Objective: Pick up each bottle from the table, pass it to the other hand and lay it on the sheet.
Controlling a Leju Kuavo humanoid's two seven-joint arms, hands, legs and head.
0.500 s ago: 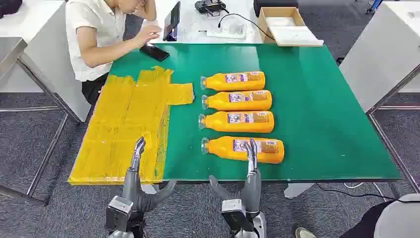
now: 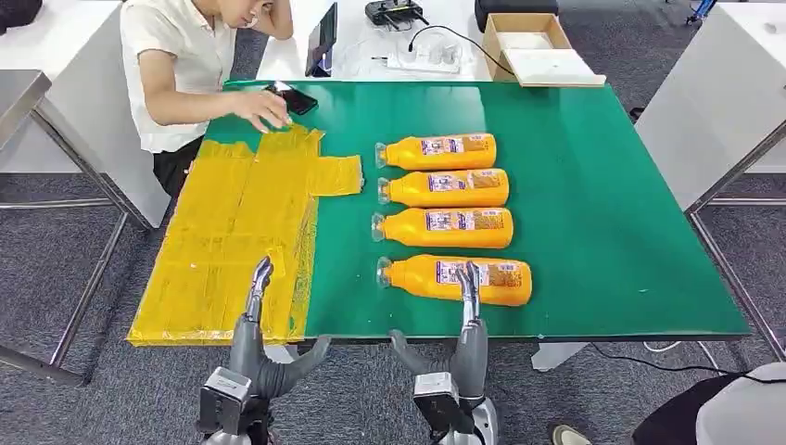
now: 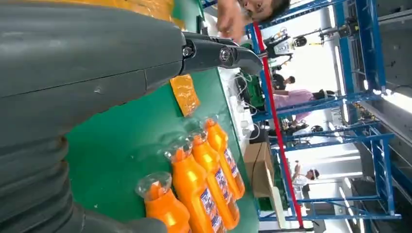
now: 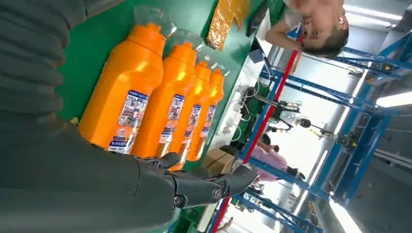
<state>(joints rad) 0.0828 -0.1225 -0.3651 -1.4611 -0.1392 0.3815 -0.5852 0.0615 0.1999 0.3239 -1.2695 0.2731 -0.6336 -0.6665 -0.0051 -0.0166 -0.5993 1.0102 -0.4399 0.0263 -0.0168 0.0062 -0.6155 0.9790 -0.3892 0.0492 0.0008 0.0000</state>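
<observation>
bottles, four of them, orange with clear caps and printed labels, lie on their sides in a neat column on the green table (image 2: 593, 213), caps pointing toward the yellow sheet (image 2: 232, 241). we call them, from far to near, the first bottle (image 2: 436, 151), second bottle (image 2: 443, 188), third bottle (image 2: 442, 228) and nearest bottle (image 2: 422, 276). the sheet covers the table's left part, a flap of it reaching almost to the first and second bottles, with nothing lying on it but a person's hand (image 2: 264, 109) at its far edge. that person (image 2: 181, 65) sits at the far left corner beside a dark phone (image 2: 293, 98).

our left hand (image 2: 255, 324) reaches over the sheet's near edge, fingers stretched forward and thumb spread out, released and holding nothing. our right hand (image 2: 463, 324) is likewise released, its fingertips over the nearest bottle's label; we cannot tell if they touch it. a cardboard box (image 2: 533, 46) sits beyond the table.
</observation>
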